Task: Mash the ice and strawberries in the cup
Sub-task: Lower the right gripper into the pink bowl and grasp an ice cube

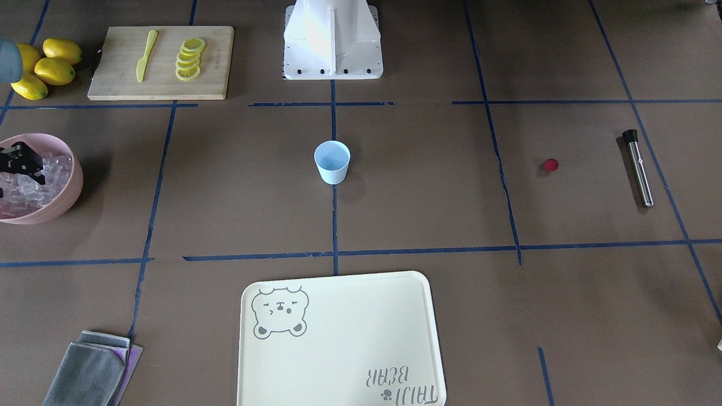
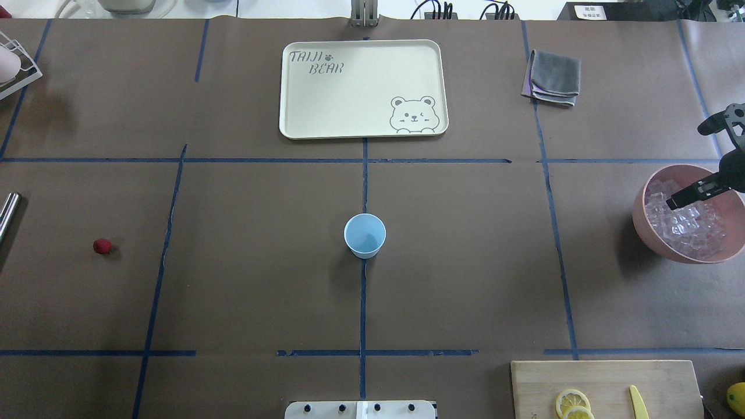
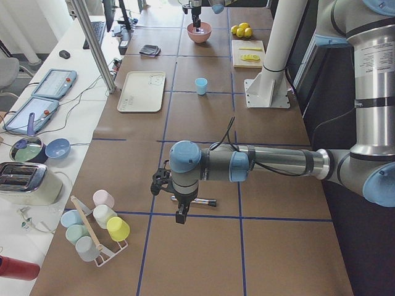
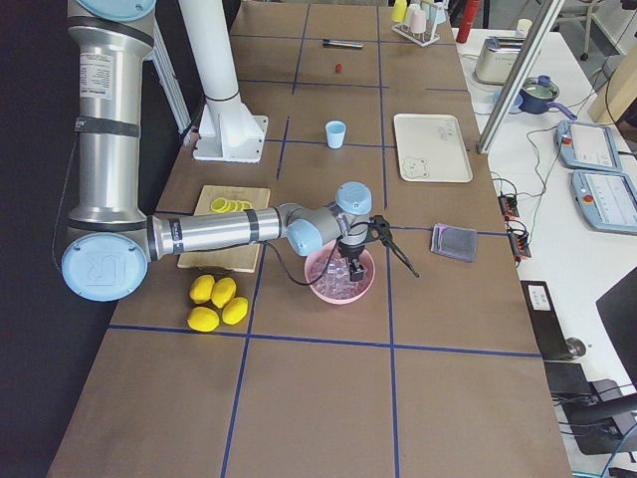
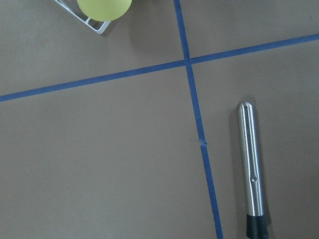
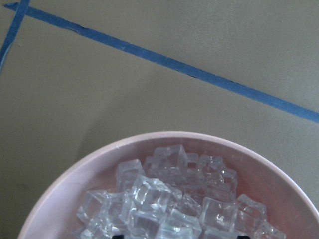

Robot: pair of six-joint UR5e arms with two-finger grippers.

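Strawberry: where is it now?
Overhead view: the strawberry lies on the table's left side, apart from the cup at centre, nearer the steel muddler at the left edge.

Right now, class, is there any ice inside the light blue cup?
No: the overhead view shows the cup empty, while the ice lies in the pink bowl.

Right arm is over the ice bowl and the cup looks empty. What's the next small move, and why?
Probably lower the right gripper a little into the pink bowl and close on one piece of ice. Its jaws stand open over the pile, holding nothing, and the cup at the table's middle is empty, so ice has to be picked first.
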